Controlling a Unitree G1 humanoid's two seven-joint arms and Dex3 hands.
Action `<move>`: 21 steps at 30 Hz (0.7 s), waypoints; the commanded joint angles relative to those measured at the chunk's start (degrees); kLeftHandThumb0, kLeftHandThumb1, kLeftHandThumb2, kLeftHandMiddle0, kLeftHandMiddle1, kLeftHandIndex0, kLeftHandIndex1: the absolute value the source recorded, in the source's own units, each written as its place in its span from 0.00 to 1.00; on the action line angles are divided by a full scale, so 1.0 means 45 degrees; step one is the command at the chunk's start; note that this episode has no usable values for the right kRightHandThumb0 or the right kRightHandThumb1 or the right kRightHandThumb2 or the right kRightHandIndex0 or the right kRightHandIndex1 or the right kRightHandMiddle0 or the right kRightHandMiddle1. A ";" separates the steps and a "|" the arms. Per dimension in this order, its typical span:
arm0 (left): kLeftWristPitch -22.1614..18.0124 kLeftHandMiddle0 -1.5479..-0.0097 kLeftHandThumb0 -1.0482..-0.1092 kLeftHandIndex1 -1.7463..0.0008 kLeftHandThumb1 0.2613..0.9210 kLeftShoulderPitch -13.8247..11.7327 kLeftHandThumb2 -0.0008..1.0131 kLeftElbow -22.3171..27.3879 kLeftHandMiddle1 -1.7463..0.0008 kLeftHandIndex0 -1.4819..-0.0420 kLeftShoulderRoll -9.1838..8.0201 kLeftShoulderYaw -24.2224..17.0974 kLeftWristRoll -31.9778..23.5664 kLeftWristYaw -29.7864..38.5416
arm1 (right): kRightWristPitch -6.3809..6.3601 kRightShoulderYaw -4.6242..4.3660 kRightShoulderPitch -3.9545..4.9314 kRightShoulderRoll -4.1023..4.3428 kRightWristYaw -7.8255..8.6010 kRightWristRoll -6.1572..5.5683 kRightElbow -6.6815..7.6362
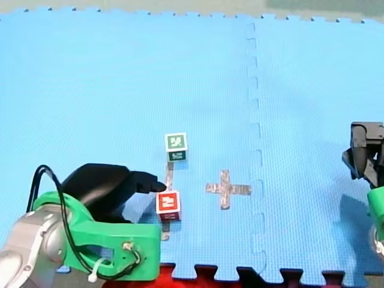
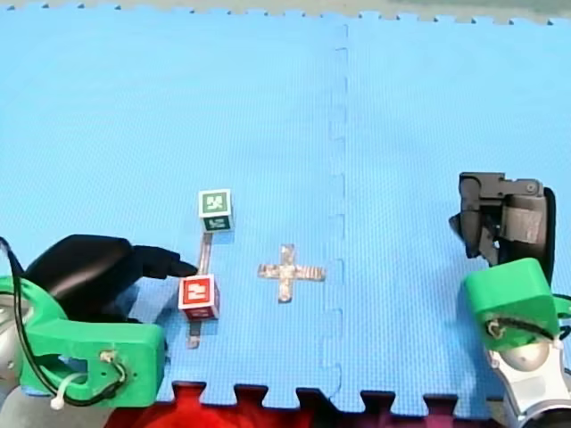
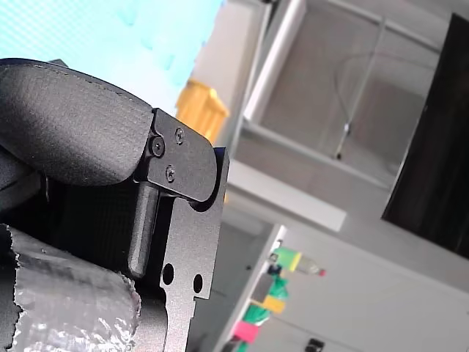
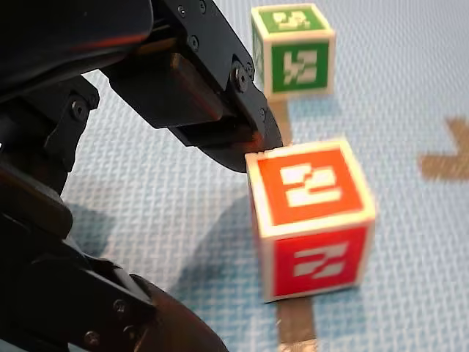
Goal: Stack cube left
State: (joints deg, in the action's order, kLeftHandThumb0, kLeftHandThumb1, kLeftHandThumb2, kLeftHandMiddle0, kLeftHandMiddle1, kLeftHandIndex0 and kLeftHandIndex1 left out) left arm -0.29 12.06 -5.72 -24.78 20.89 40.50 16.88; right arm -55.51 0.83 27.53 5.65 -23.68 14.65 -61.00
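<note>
Red cube [image 1: 168, 205] sits on the blue mat [image 1: 120, 78], just left of the tape cross [image 1: 226, 189] and a bit nearer the robot. Green cube [image 1: 176, 146] is also left of the cross but farther from the robot, apart from the red one, w/ a tape strip [image 1: 170, 174] running btw them.

L hand [image 1: 105, 183] is left of the cross, right beside the red cube. Its fingers [image 4: 242, 143] are open, gripping nothing. One tip is at the cube's top corner; touching or a hair off, can't tell. R hand [image 2: 495, 218] is well right of the cross; open or closed, can't tell.

Step in hand, as I read it: get a grip on the red cube, then set it on the green.

To do it well:
- Bring the hand fwd so the fingers land on opposite side faces, not on a corner, or the cube will likely skid or twist.
- Close low enough to hold square.
- Lift straight, carry clear over the green cube, line up edges, lower flat, then let go.
</note>
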 commanded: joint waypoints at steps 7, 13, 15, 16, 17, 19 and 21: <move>-0.0274 0.50 0.45 0.98 0.63 0.0132 0.01 -0.0254 0.00 0.51 0.0328 0.0037 -0.0211 -0.0811 | 0.0034 0.0022 -0.0096 0.0050 -0.0087 -0.0002 0.0114; -0.1062 0.46 0.39 0.96 0.66 -0.0192 0.01 -0.1095 0.00 0.43 0.1024 -0.0435 -0.1161 -0.2561 | -0.0044 0.0017 -0.0127 0.0013 -0.0062 -0.0014 0.0125; -0.1515 0.46 0.38 0.96 0.66 -0.0195 0.01 -0.1601 0.00 0.41 0.1133 -0.0389 -0.1174 -0.3245 | -0.0051 0.0016 -0.0123 0.0008 -0.0052 -0.0018 0.0106; -0.1849 0.45 0.38 0.96 0.67 -0.0146 0.01 -0.1954 0.00 0.41 0.1155 -0.0353 -0.1156 -0.3621 | -0.0050 0.0016 -0.0117 0.0005 -0.0048 -0.0020 0.0088; -0.2148 0.45 0.36 0.96 0.69 -0.0075 0.01 -0.2296 0.00 0.41 0.1174 -0.0321 -0.1138 -0.3935 | -0.0048 0.0018 -0.0107 0.0003 -0.0043 -0.0023 0.0065; -0.2593 0.45 0.34 0.97 0.70 0.0075 0.02 -0.2826 0.00 0.41 0.1189 -0.0278 -0.1121 -0.4338 | -0.0037 0.0019 -0.0095 -0.0008 -0.0038 -0.0028 0.0048; -0.2914 0.45 0.32 0.98 0.72 0.0188 0.02 -0.3182 0.00 0.44 0.1193 -0.0257 -0.1133 -0.4572 | -0.0022 0.0016 -0.0093 -0.0022 -0.0050 -0.0020 0.0033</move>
State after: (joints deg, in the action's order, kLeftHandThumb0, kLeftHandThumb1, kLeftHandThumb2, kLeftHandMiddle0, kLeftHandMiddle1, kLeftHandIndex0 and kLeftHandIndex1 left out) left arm -12.56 12.30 -18.64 -19.23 19.72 35.38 -2.91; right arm -55.61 0.81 27.19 5.42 -23.82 14.87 -60.69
